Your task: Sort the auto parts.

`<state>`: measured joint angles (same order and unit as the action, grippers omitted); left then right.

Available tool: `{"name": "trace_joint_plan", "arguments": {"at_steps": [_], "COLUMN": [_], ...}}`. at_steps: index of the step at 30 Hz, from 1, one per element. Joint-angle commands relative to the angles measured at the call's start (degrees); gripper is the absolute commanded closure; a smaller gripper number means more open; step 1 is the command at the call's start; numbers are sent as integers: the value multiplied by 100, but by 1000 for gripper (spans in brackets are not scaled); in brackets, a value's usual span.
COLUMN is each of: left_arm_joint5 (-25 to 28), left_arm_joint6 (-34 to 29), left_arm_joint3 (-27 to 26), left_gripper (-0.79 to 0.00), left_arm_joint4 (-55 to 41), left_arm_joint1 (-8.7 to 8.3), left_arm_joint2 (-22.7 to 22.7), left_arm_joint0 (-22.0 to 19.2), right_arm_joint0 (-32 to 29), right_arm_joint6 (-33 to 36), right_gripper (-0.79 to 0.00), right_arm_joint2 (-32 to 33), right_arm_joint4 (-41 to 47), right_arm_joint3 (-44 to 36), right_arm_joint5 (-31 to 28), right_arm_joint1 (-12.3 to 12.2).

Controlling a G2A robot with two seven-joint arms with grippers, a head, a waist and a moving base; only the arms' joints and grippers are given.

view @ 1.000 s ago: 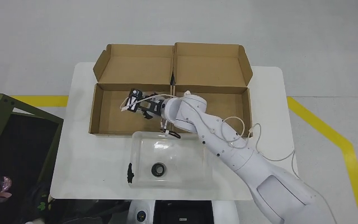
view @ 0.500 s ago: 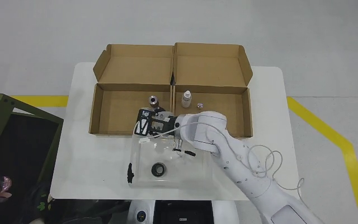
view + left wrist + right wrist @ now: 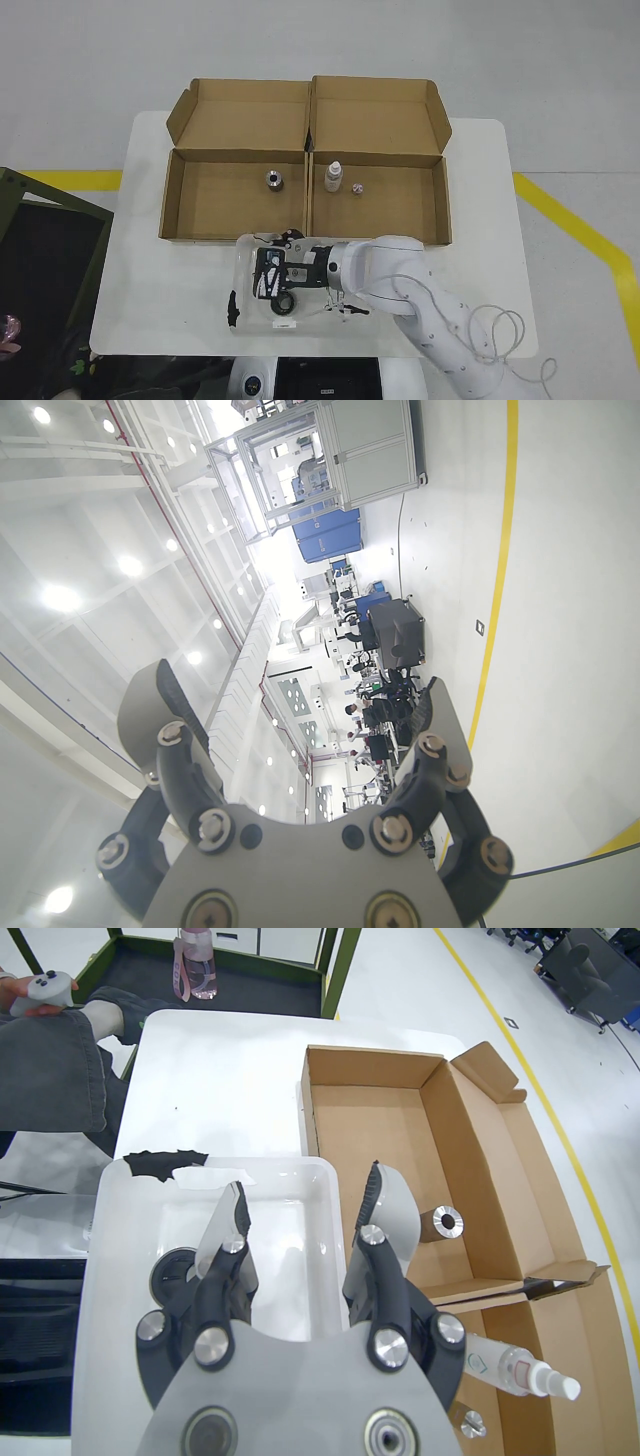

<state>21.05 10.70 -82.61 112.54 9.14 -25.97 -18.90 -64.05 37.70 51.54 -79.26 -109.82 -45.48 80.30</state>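
The right claw hangs released over the left part of the clear bin, jaws spread and nothing between them. The bin sits at the near edge of the desk. A black ring lies on the bin's floor just beside the claw, on its near side. Beyond the bin, 2 open cardboard boxes stand side by side. The left box holds 1 metal cylinder. The right box holds a white bottle with a small part just beside it. The left claw is released too, empty, pointing out into the room.
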Motion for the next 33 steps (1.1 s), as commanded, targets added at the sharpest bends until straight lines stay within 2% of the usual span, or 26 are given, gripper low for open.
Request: {"name": "trace_joint_plan", "arguments": {"at_steps": [1, 9, 16, 19, 33], "left_arm_joint5": [0, 0, 0, 0, 0], "left_arm_joint6": [0, 0, 0, 0, 0], "left_arm_joint3": [0, 0, 0, 0, 0], "left_gripper": [-785, -785, -785, -785, -785], "left_arm_joint4": [0, 0, 0, 0, 0], "left_arm_joint1": [0, 0, 0, 0, 0], "left_arm_joint2": [0, 0, 0, 0, 0], "left_arm_joint0": [0, 0, 0, 0, 0], "right_arm_joint0": [-91, -428, -712, -815, -953], "right_arm_joint6": [4, -41, -49, -62, -192], "right_gripper": [-422, -416, -465, -453, -465], "right_arm_joint2": [25, 41, 42, 23, -148], "right_arm_joint4": [-53, -276, -499, -589, -743], "right_arm_joint3": [-83, -119, -204, -211, -35], "right_arm_joint5": [-49, -176, -344, -375, -468], "right_arm_joint1": [-32, -148, -256, -295, -411]}}
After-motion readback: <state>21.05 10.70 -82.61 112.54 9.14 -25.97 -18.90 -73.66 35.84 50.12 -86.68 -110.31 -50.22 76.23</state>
